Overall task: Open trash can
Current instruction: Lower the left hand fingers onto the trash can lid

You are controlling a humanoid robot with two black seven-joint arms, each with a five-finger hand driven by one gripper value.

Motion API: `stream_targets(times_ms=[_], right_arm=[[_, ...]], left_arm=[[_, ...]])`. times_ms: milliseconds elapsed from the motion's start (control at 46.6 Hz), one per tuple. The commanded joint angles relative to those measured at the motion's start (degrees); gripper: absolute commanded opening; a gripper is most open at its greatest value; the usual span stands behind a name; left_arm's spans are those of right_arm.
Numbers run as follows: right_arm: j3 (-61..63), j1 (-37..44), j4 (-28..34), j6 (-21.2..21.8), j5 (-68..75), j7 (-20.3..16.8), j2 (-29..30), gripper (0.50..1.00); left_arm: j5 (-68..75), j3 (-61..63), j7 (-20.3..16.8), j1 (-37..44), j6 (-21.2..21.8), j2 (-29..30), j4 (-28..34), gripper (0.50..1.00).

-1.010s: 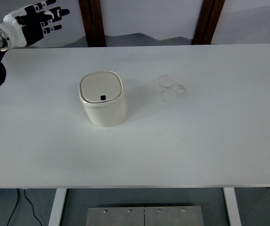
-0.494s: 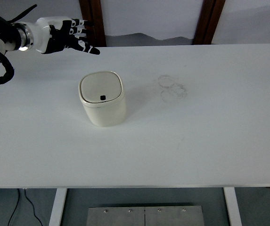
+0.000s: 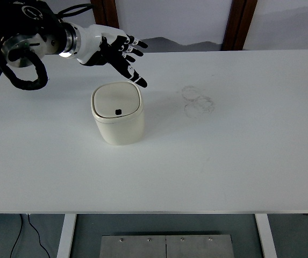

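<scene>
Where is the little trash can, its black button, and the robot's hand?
trash can (image 3: 120, 128): top view, on its front wall.
black button (image 3: 117, 112): top view, on the button's middle, on the lid.
left hand (image 3: 112, 51): top view, on the palm.

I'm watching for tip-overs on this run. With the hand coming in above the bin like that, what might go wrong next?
1. The left hand hangs with spread fingers near the far right corner of the trash can, away from the small dark button; a press may miss it.
2. The can stands free on the smooth table, so an off-centre push could slide or tip it.
</scene>
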Motion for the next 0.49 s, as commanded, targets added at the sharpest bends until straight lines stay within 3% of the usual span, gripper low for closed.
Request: stream_targets(times_ms=[0,301,473], right_arm=[[0.0,0.0,0.0,0.1,0.0,0.0,0.0,0.995],[-0.1,0.0,0.0,0.1,-0.1,0.0,0.0,0.995],[-0.1,0.0,0.0,0.1,-0.1,0.0,0.0,0.995]], left_arm=[[-0.3,0.5,2.3,-1.2,0.0,-1.4,-0.3,1.0],[-0.3,0.8,11.6,-1.7,-2.9,-1.3,-0.9,1.0],[-0.2,1.7,12.6,-1.7,-3.4,-1.2,-0.9,1.0]])
